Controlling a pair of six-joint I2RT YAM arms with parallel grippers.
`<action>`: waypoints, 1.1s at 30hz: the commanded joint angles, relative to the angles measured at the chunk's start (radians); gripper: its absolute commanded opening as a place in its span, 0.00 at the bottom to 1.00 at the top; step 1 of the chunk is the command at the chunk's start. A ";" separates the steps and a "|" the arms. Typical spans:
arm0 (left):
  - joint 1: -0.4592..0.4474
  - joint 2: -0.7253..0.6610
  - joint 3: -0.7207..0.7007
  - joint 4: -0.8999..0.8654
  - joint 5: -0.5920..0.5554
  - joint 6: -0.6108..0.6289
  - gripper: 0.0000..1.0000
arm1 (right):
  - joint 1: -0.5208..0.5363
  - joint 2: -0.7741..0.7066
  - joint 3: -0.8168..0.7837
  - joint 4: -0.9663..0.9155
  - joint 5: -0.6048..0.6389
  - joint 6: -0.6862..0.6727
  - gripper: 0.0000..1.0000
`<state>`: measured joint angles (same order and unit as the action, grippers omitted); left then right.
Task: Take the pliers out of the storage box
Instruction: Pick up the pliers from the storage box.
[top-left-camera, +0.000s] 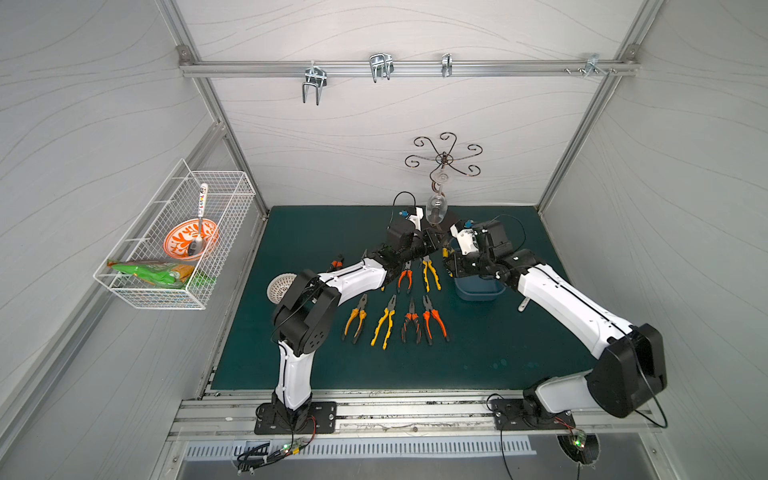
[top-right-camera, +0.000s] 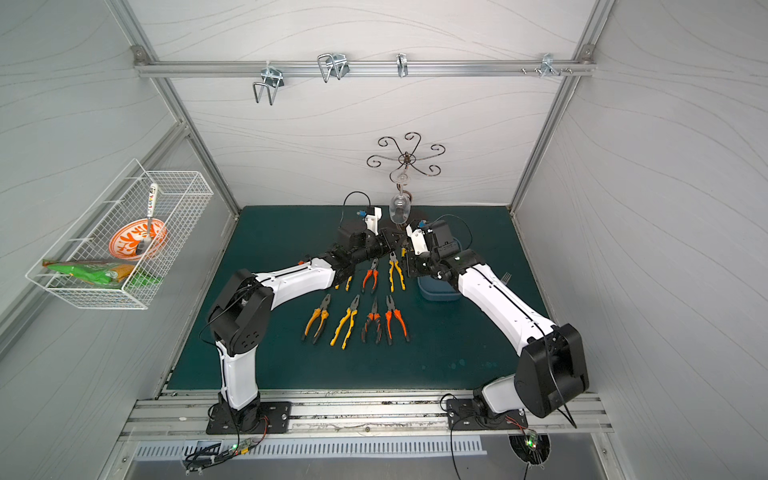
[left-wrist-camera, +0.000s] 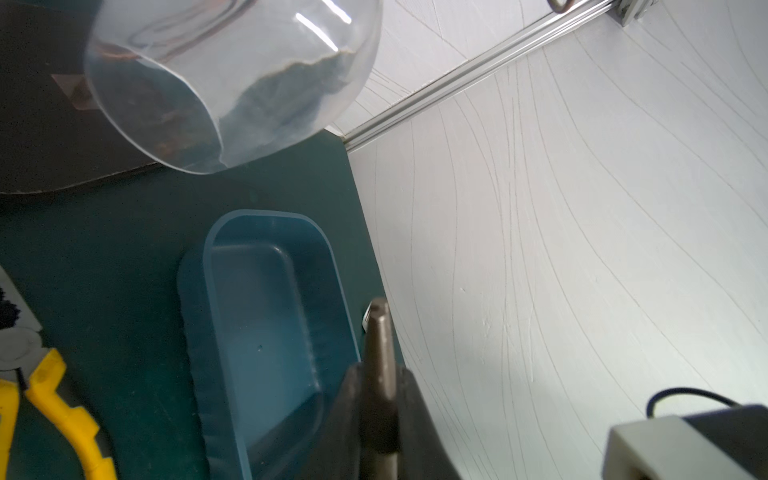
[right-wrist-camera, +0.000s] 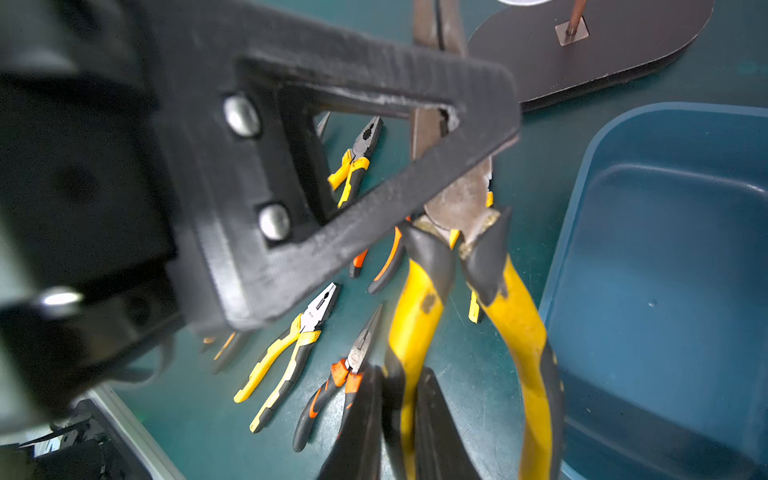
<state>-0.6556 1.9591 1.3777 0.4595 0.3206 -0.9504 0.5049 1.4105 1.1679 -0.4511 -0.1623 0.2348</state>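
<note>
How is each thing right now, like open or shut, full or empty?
held pliers: lifted, gripped at both ends.
left pincer: shut on held pliers' metal nose.
right pincer: shut on held pliers' yellow handle.
box: upright, looks empty.
other pliers: lying flat on mat.
glass: hanging upside down, empty.

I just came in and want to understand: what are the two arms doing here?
Both arms hold one pair of yellow-handled pliers beside the storage box. The right gripper is shut on a handle, and the left gripper is shut on the metal nose, so it looks like a handover. The box appears empty. On the green mat lie other pliers in rows.
</note>
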 joint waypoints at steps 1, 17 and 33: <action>-0.004 0.020 0.044 0.028 0.024 -0.004 0.00 | 0.006 -0.034 0.009 0.051 -0.003 -0.024 0.00; 0.132 -0.129 -0.053 -0.187 0.208 0.133 0.00 | 0.008 -0.141 -0.094 0.064 -0.097 -0.050 0.69; 0.342 -0.522 -0.291 -0.956 0.070 0.746 0.00 | 0.217 -0.029 -0.149 0.266 -0.174 -0.162 0.99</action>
<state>-0.3248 1.4998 1.0973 -0.3756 0.4419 -0.3817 0.6708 1.3705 1.0351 -0.2749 -0.2920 0.1307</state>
